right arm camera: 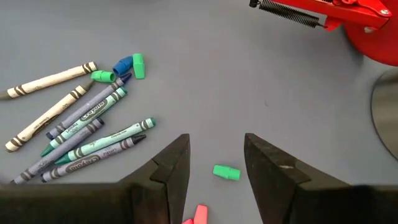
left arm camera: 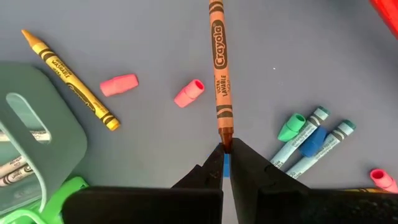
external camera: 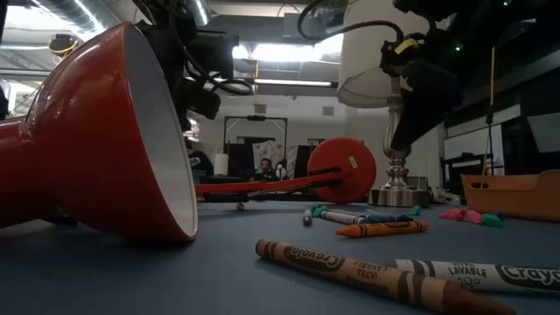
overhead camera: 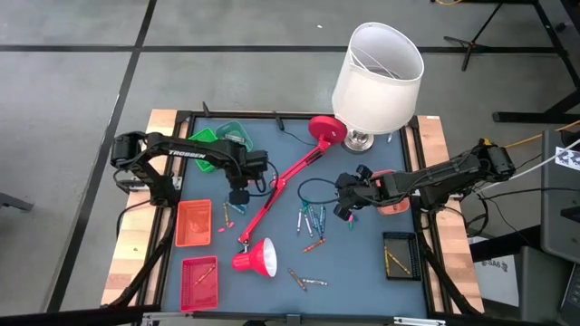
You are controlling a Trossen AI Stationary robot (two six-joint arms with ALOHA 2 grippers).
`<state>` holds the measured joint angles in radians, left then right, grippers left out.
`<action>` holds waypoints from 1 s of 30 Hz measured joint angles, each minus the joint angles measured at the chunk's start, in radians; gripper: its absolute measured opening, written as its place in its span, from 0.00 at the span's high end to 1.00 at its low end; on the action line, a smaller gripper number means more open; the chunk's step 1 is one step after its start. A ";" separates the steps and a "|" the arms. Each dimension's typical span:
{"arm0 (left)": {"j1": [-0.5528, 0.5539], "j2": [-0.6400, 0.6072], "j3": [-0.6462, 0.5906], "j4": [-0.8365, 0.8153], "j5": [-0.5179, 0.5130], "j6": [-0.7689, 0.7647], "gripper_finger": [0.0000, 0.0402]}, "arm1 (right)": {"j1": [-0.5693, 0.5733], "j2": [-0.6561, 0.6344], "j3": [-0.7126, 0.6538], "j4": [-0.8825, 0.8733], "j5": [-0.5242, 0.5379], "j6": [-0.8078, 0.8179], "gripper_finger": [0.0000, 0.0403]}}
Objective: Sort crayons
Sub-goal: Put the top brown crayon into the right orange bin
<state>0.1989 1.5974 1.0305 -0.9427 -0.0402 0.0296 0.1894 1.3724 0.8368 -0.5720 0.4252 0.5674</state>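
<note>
— What's the left gripper [left arm camera: 224,163] got?
— Its fingers are pinched on the tip of an orange crayon [left arm camera: 219,68], beside the orange tray [overhead camera: 193,223].
— And the right gripper [right arm camera: 216,163]?
— Fingers spread apart, hanging over a green cap [right arm camera: 226,172]. A bunch of teal and grey crayons [right arm camera: 87,138] lies on the table [right arm camera: 249,81] nearby, next to the red lamp [overhead camera: 272,190].

Six trays are counted: two orange [overhead camera: 193,223], red [overhead camera: 200,282], two green [overhead camera: 220,138], black [overhead camera: 400,254]. Two lamps: red [overhead camera: 272,213], white-shaded [overhead camera: 375,80]. Two arms are seen. Loose crayons: exact number cannot be told.
</note>
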 joint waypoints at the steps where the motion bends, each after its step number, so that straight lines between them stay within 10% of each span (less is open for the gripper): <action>1: -0.001 0.000 -0.004 0.001 0.000 0.000 0.99 | 0.000 0.000 0.000 0.000 0.000 0.000 0.63; 18: -0.005 -0.001 -0.153 0.169 -0.010 0.006 0.98 | 0.000 0.000 0.000 0.000 0.000 0.000 0.63; 30: -0.005 -0.001 -0.153 0.275 -0.007 0.008 0.77 | 0.000 0.000 0.000 0.000 0.000 0.000 0.63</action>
<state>0.1944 1.5963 0.8772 -0.6679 -0.0470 0.0372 0.1894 1.3724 0.8368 -0.5716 0.4252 0.5678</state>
